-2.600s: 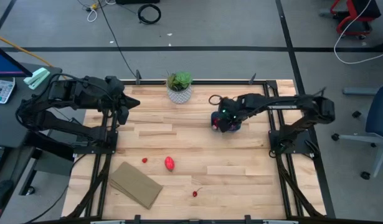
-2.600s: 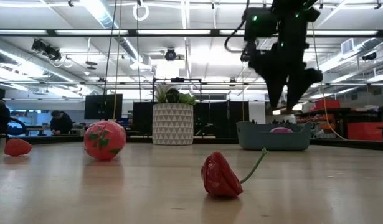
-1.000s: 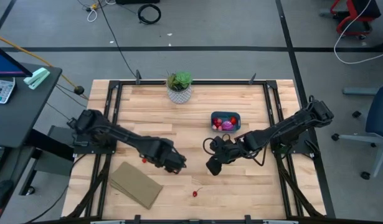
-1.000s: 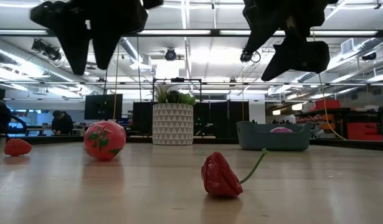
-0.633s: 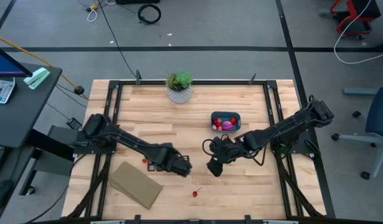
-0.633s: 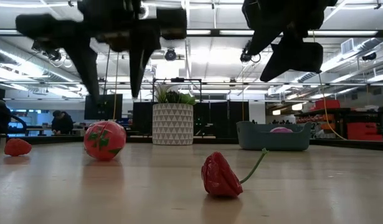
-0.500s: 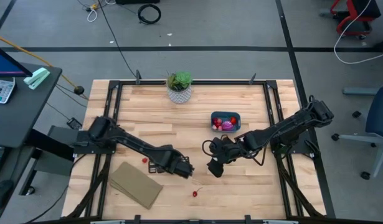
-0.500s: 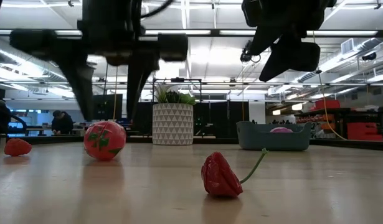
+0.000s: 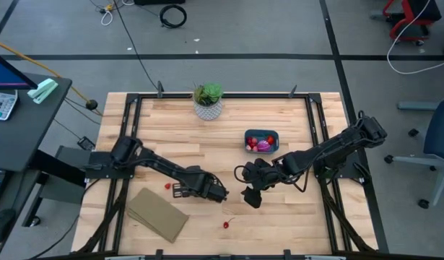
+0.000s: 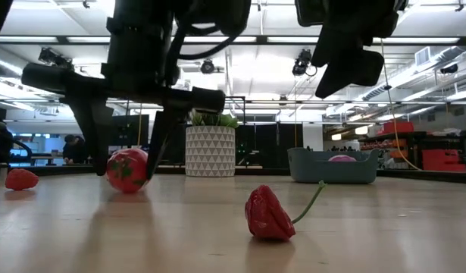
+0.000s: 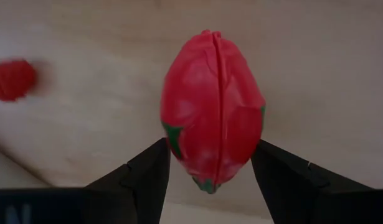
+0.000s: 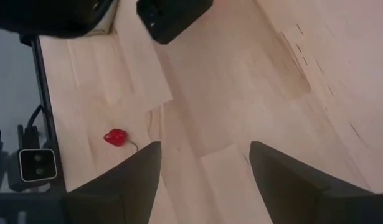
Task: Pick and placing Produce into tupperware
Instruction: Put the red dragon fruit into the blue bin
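A red fruit with green marks (image 11: 213, 118) lies on the table near the middle, also seen in the low view (image 10: 125, 171). My left gripper (image 11: 210, 180) points straight down over it, open, one finger on each side (image 10: 128, 180); in the high view the gripper (image 9: 211, 192) hides the fruit. A stemmed red piece (image 10: 269, 214) lies near the front (image 9: 226, 224). A small red piece (image 9: 167, 185) lies left of my left gripper. The teal tupperware (image 9: 261, 131) holds red and purple produce. My right gripper (image 12: 203, 186) hangs open above the table (image 9: 250, 196). My left gripper comes from above, pointing down, with a fingertip (image 11: 155, 168) beside each long side of the red fruit (image 11: 179, 143). Whether the fingers touch it I cannot tell. The fruit rests on the table.
A potted green plant (image 9: 207, 101) stands at the far edge. A flat tan slab (image 9: 157, 214) lies at the near left. Black frame rails (image 9: 128, 144) run along the table's sides. Mostly bare wood lies between the two grippers and the near edge.
My left gripper has come down toward the table and a little toward its right edge, rolling about its own axis, so its fingers now stand on either side of the red fruit. My right gripper has rolled and moved toward the near edge. The produce has stayed put.
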You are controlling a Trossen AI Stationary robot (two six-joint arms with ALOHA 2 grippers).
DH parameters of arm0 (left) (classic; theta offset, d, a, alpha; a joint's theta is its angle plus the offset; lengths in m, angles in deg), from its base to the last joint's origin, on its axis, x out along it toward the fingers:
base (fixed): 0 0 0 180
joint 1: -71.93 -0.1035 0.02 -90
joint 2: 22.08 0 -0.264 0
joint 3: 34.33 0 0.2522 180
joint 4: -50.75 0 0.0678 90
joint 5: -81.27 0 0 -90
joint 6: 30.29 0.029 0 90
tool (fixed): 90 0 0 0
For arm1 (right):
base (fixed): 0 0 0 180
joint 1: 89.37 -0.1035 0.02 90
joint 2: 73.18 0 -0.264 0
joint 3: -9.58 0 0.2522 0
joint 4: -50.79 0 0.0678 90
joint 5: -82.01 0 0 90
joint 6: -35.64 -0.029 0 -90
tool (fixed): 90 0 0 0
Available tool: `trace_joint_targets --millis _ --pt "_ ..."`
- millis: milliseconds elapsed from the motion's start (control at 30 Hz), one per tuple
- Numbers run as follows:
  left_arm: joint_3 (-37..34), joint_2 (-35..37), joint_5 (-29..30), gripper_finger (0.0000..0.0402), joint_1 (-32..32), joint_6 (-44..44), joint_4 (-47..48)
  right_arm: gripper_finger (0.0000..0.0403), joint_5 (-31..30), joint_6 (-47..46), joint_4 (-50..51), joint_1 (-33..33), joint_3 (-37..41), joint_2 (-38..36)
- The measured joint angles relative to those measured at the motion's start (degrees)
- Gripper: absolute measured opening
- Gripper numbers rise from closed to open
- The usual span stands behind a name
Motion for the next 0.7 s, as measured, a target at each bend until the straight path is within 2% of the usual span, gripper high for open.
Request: trace_joint_targets --millis 167,500,700 --pt "0.0 0.0 0.09 0.0229 -1.88 3.46 2.66 0.0254 -0.01 0.03 0.07 0.0 0.0 0.0" --pt "0.0 -0.23 1.14 0.0224 -5.57 10.17 2.07 0.0254 -0.01 0.02 0.07 0.01 0.0 -0.02" --pt "0.0 -0.16 1.02 0.0204 -5.54 15.57 -2.86 0.0254 -0.03 0.02 0.14 0.0 0.0 -0.02"
